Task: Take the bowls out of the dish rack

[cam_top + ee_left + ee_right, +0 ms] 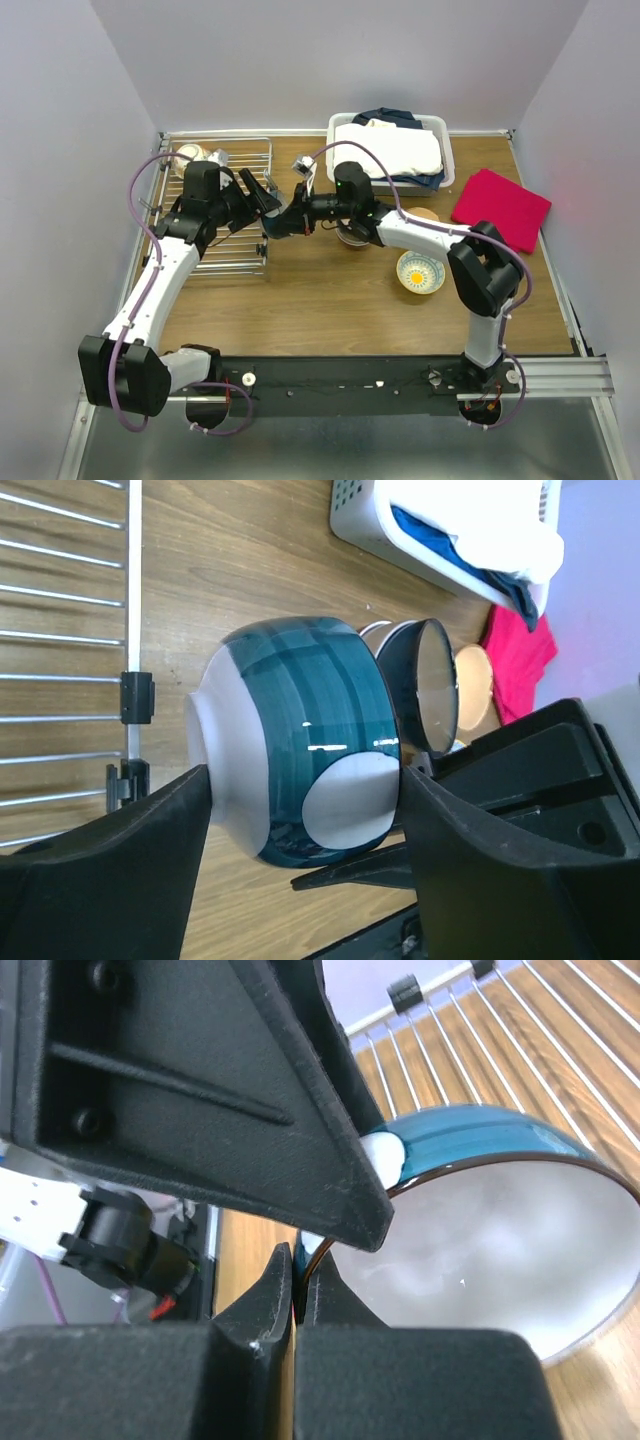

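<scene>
Two tools have hold of one teal bowl (pixel 300 740) at once, and I see it best from the wrist cameras. The left tool (pixel 305 780) spans the bowl from end to end: one finger presses on the white foot and the other on the rim side, so the opening is as wide as the bowl is deep. The bowl lies tipped on its side between them, clear of the surface (pixel 330 300).

From the right wrist, the right tool (pixel 297 1265) is pinched almost closed on the bowl's rim, one finger inside the pale grey interior and one outside. The left tool's finger fills the upper part of that view.

From above, the two tools meet just beside the right edge of the rack (pixel 235 250), near the middle of that edge. The bowl itself is mostly hidden there by the arms. A black clip (pixel 137 697) on the rack's rim shows just beside the bowl's foot.

At the rack's far end sits a pale bowl (pixel 190 157); something pale beside it I cannot make out. On the surface to the right stand a dark bowl (pixel 430 685), a tan bowl (pixel 425 214) and a patterned bowl (pixel 420 272). Beyond them are a white basket (pixel 440 130) of cloth and a red cloth (pixel 500 208).
</scene>
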